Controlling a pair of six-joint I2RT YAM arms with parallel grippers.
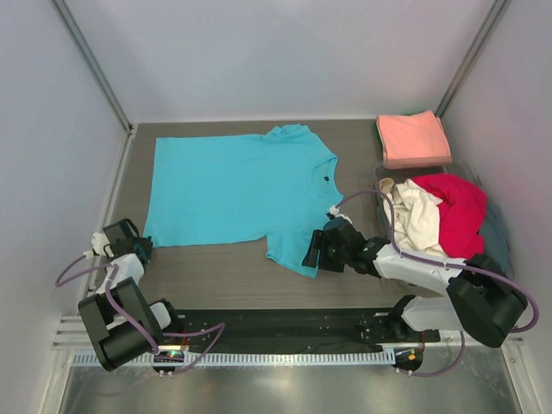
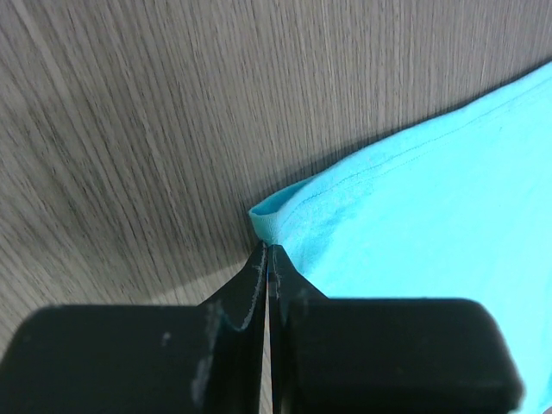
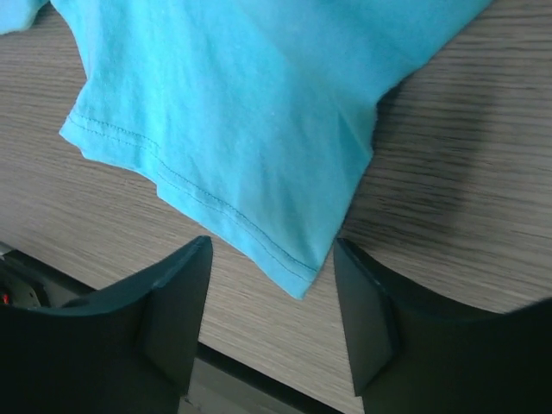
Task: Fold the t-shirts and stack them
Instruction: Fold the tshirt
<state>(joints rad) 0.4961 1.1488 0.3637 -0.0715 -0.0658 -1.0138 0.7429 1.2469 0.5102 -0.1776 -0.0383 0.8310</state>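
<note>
1. Turquoise t-shirt (image 1: 233, 185): spread flat on wooden table (image 1: 216, 269), dark neck label showing.
2. Left gripper (image 2: 267, 259): closed tight, pinching edge of one hem corner of turquoise t-shirt.
3. Right gripper (image 3: 272, 323): partly open, fingers either side of its sleeve (image 3: 233, 147) corner, not gripping.
4. Salmon-pink t-shirt (image 1: 412, 138): folded, lying apart, off its collar side.
5. Red t-shirt (image 1: 457, 207) and cream t-shirt (image 1: 418, 216): heaped together, just beyond its collar.
</note>
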